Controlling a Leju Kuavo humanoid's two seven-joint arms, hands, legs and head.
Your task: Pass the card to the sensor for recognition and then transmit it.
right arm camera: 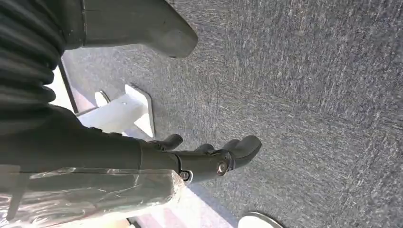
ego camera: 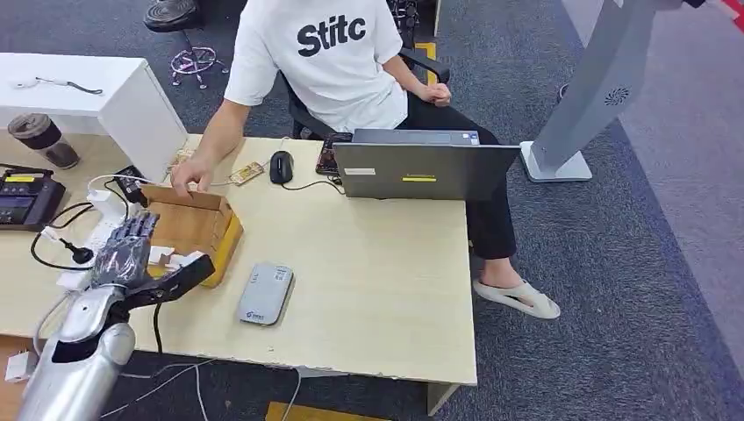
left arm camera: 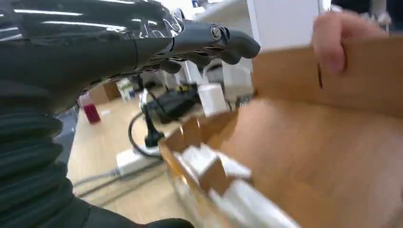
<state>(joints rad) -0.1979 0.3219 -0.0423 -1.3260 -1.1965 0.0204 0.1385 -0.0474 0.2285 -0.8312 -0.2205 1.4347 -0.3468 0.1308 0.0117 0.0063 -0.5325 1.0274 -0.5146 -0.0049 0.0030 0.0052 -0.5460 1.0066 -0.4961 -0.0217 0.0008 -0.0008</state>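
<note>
Surface: pale wooden table on grey carpet; its near edge and right edge are seen in the head view, with open carpet beyond the right edge.
Open room: a bare stretch of tabletop is left between the card reader and the right edge, in front of the laptop.
Left side: the space is crowded by a cardboard box, cables, a power strip and a black device.
Box: open-topped, set near the table's left part; white cards are seen lying inside along one wall in the left wrist view, blurred.
Person: seated behind the table in a white shirt; one hand is laid on the box's far rim.
Card reader: flat, grey, lying just right of the box, apart from it.
Left hand: held over the box's near-left corner, fingers extended and spread, thumb stretched toward the reader; nothing is gripped.
Right hand: hung over the carpet, fingers loosely curved and apart, nothing held.
Background: a white stand's base is set on the carpet right of the table.
</note>
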